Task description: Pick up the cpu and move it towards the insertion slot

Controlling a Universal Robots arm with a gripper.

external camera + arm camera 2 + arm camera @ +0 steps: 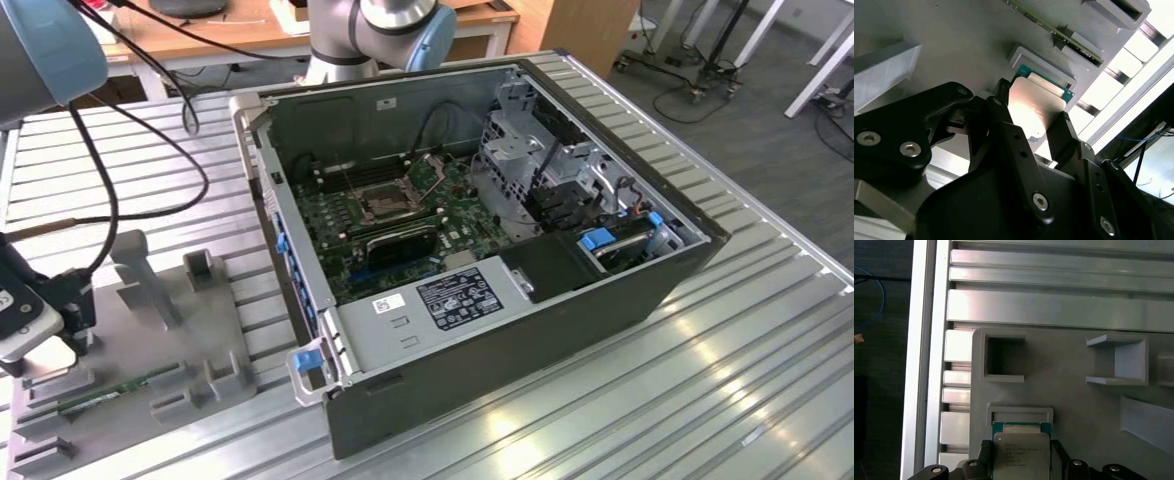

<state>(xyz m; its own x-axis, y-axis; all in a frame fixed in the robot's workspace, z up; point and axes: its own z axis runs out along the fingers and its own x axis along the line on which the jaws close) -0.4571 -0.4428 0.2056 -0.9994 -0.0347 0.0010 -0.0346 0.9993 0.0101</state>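
The cpu (1019,452), a flat square chip with a silvery face, is held in my gripper just above its shallow nest on the grey fixture plate (1069,405). In both wrist views my gripper (1021,462) has a black finger against each side edge of the cpu (1034,107). In the exterior view my gripper (54,345) hangs low over the fixture at the exterior view's left edge. The insertion slot (383,203), a silver-framed square socket with a dark centre, lies on the green motherboard inside the open computer case, far from the gripper towards the exterior view's right.
The open computer case (534,330) stands on the slatted metal table (694,400), with its drive cage and power supply beside the motherboard. A green memory stick (100,392) sits in the grey fixture (174,340), which carries several raised holders. Cables hang over the table at the back.
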